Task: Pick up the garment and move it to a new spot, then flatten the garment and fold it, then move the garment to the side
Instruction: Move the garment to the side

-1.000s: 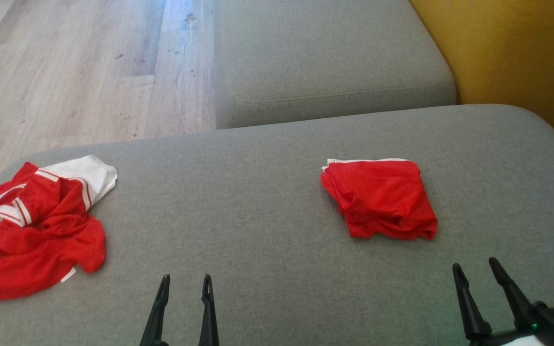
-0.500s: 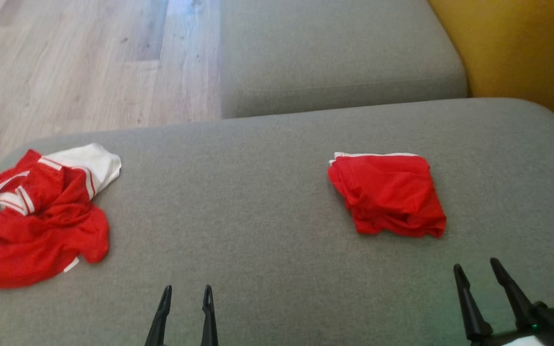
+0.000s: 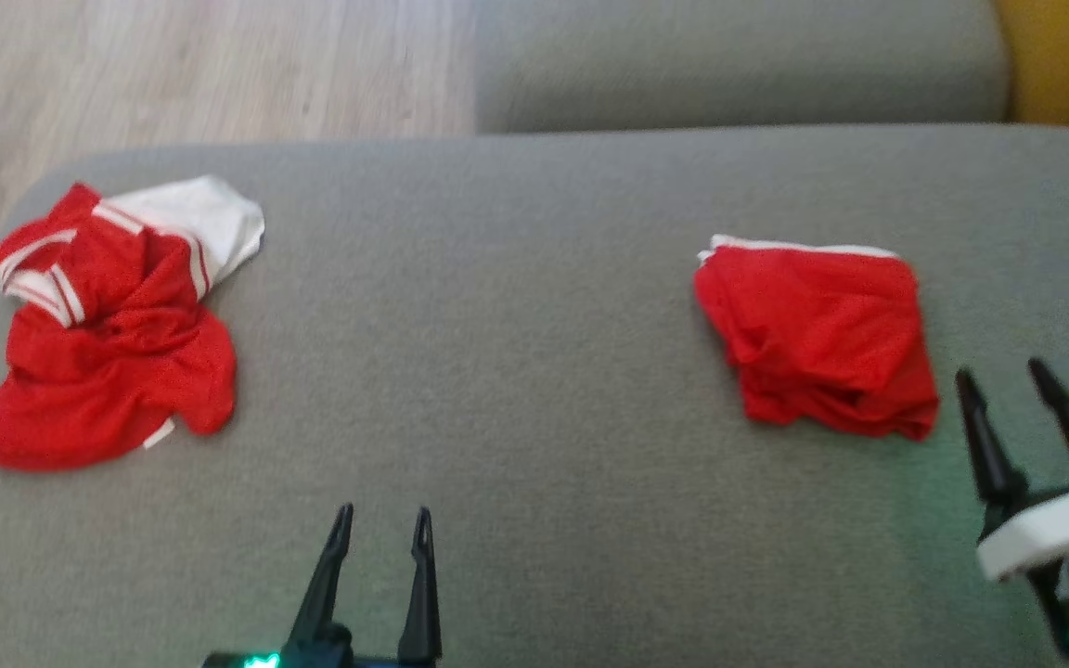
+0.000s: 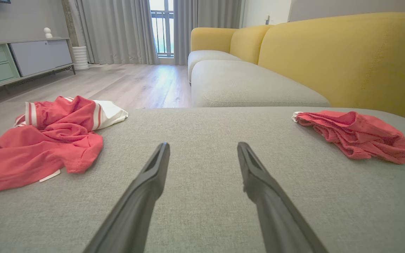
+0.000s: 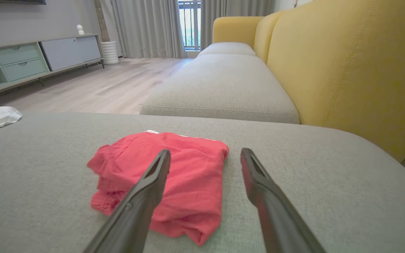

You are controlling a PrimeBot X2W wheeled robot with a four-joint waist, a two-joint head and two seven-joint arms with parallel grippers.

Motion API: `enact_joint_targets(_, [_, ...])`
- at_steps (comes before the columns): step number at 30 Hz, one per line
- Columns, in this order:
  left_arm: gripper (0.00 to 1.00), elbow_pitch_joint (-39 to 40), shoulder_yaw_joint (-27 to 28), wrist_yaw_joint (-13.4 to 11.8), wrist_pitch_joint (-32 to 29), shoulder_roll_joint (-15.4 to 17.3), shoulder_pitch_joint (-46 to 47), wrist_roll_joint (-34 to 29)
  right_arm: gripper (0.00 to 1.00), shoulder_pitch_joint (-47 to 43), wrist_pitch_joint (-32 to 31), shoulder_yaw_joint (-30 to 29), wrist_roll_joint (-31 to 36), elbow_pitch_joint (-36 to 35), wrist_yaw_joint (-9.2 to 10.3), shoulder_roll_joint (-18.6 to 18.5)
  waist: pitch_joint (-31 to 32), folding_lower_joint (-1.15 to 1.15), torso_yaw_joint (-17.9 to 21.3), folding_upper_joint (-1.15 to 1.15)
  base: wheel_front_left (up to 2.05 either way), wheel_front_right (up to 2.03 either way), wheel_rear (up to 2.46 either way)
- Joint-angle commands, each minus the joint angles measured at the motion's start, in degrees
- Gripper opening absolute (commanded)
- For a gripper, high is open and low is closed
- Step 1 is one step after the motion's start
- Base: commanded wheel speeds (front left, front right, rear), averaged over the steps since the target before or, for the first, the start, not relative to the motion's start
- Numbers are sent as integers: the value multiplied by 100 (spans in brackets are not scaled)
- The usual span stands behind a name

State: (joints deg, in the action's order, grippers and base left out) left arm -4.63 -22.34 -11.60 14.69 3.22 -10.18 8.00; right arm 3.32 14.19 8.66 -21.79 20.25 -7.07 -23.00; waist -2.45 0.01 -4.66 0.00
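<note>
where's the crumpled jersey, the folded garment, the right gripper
crumpled jersey (image 3: 108,385), head view, on its red body
folded garment (image 3: 817,339), head view, middle of top layer
right gripper (image 3: 998,369), head view, midway between fingertips

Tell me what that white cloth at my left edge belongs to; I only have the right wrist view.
Observer: It is part of a crumpled red-and-white garment lying at the left end of the grey cushion.
Operator: Where is the other arm?
Observer: The left gripper is open over bare cushion between the two garments, touching neither.
Operator: Is my gripper over the folded one?
Observer: No. In the head view the right gripper is open just to the right of the folded red garment, apart from it.
</note>
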Motion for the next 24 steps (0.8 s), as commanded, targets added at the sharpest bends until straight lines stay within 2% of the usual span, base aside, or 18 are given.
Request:
enact_joint_targets(1, [100,150,113,-19,30,-35,343,-30,100,435,-50,232,-327,96,-42,-334,-285,-1,-192,0,0,0,0])
enact_joint_targets(8, [100,128,18,-68,30,-35,644,-47,100,1351,-1182,888,-2131,800,-42,-930,-705,-1,-354,0,0,0,0])
enact_joint_targets(13, [100,89,-106,-131,30,-35,813,10,100,1777,-1737,1129,-3012,1202,-42,-1163,-973,-1,-424,0,0,0,0])
enact_joint_targets(16, [100,57,-190,-167,30,-35,906,47,100,1983,-1884,1262,-3380,1401,-42,-1221,-1060,-1,-448,0,0,0,0])
enact_joint_targets(22, [100,-24,-271,-201,30,-35,1013,94,100,2182,-2205,1737,-3674,1665,-42,-1241,-1093,-1,-463,0,0,0,0])
enact_joint_targets(23, [100,-42,-278,-208,30,-35,1028,97,83,2204,-2258,1830,-3726,1702,-42,-1233,-1088,-1,-460,0,0,0,0])
enact_joint_targets(24, [100,-55,-284,-215,30,-35,1042,96,48,2224,-2297,1924,-3771,1723,-42,-1235,-1084,-1,-456,0,0,0,0])
